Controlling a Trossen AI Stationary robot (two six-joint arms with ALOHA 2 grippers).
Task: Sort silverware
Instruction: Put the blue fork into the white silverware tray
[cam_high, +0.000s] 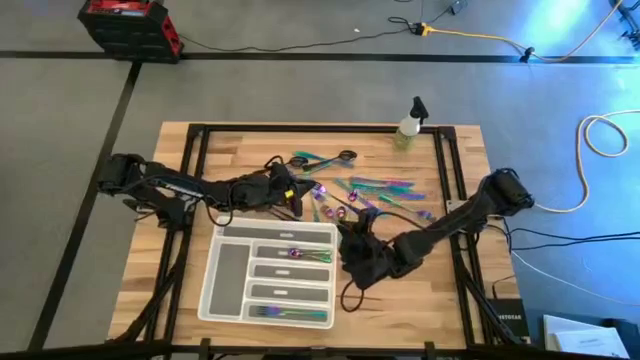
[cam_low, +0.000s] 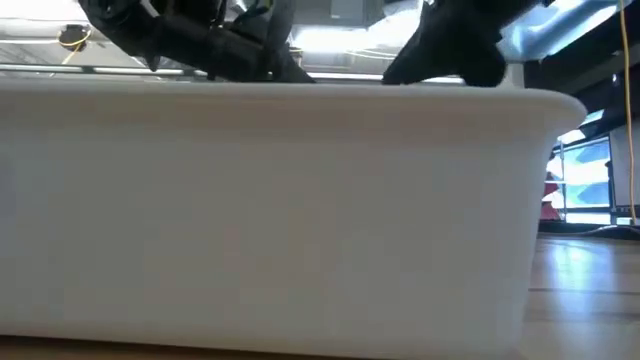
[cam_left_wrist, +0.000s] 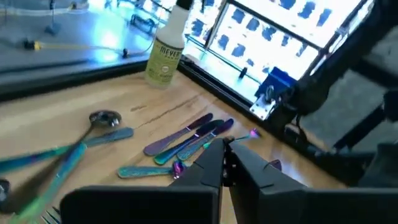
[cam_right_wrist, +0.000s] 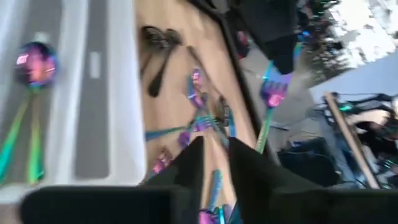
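Your left gripper is pinched shut w/ nothing in it, loose silverware just ahead on the wood. Open up b4 dropping. Right gripper nearly closed, beside the tray.

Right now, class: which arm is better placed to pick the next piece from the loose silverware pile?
Left, probably. Its tool hangs at the edge of the loose silverware; the right tool sits nearer the tray.
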